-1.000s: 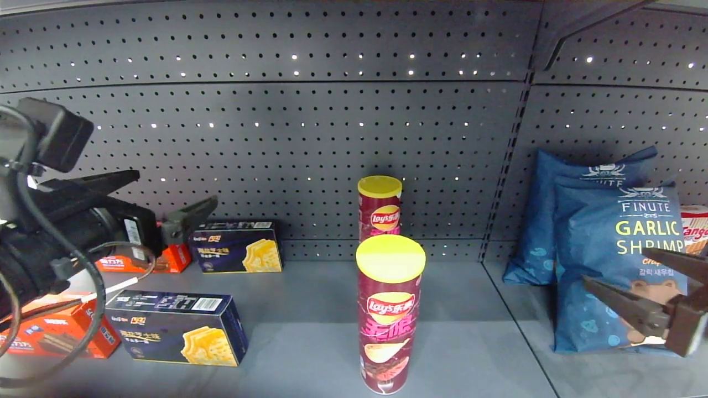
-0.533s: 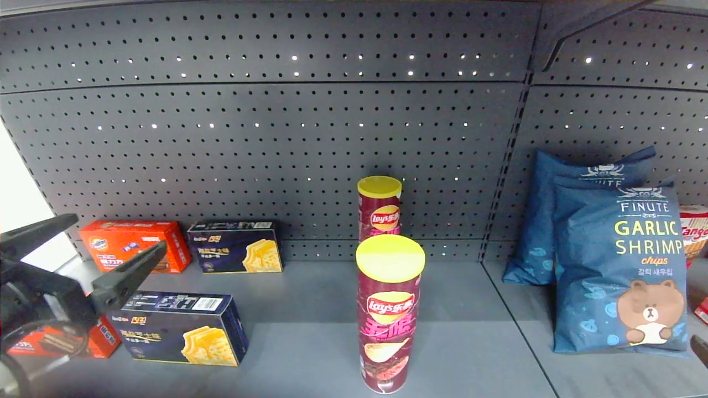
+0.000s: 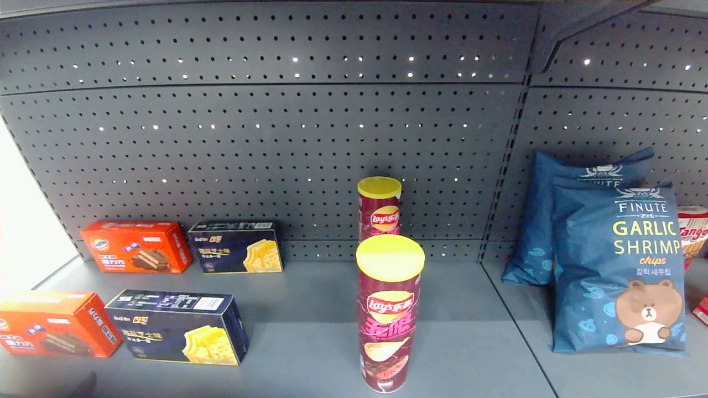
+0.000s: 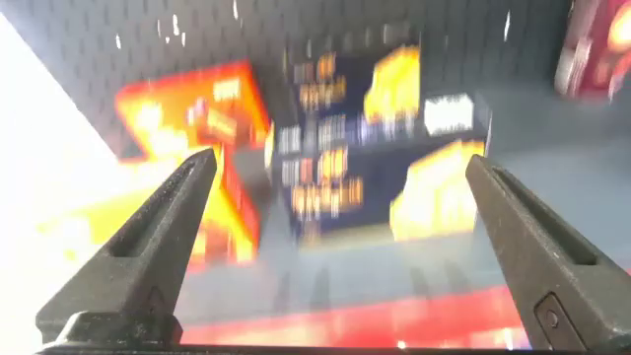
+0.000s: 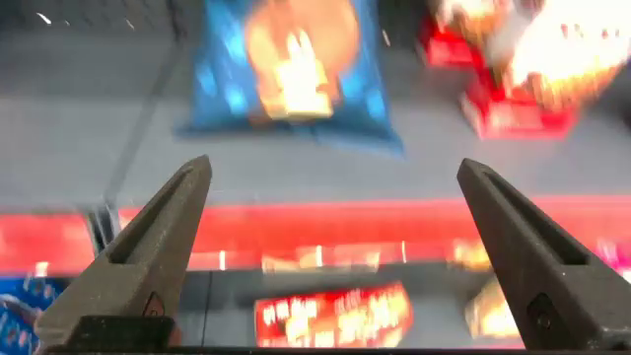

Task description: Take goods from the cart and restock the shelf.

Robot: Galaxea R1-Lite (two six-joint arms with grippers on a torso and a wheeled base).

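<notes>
On the grey shelf (image 3: 310, 298) stand two maroon chip cans with yellow lids, one in front (image 3: 389, 312) and one behind (image 3: 379, 208). To the left lie two orange boxes (image 3: 135, 246) (image 3: 52, 323) and two dark blue cracker boxes (image 3: 235, 246) (image 3: 180, 327). Blue garlic shrimp chip bags (image 3: 617, 265) lean at the right. My left gripper (image 4: 340, 247) is open, in front of the orange box (image 4: 192, 128) and blue cracker boxes (image 4: 380, 168), holding nothing. My right gripper (image 5: 335, 247) is open and empty, facing a blue chip bag (image 5: 291, 64) beyond the shelf's red front edge (image 5: 325, 232).
A dark pegboard back panel (image 3: 276, 138) rises behind the goods. Red packets (image 5: 503, 99) lie beside the blue bag, and a red-and-white pack (image 3: 692, 229) stands at the far right of the shelf. Below the shelf edge more red goods (image 5: 335, 316) show. Open shelf floor lies around the front can.
Both arms have drawn back out of the head view: the left gripper left the boxes at the left, the right gripper left the chip bags. The goods on the shelf have stayed put.
</notes>
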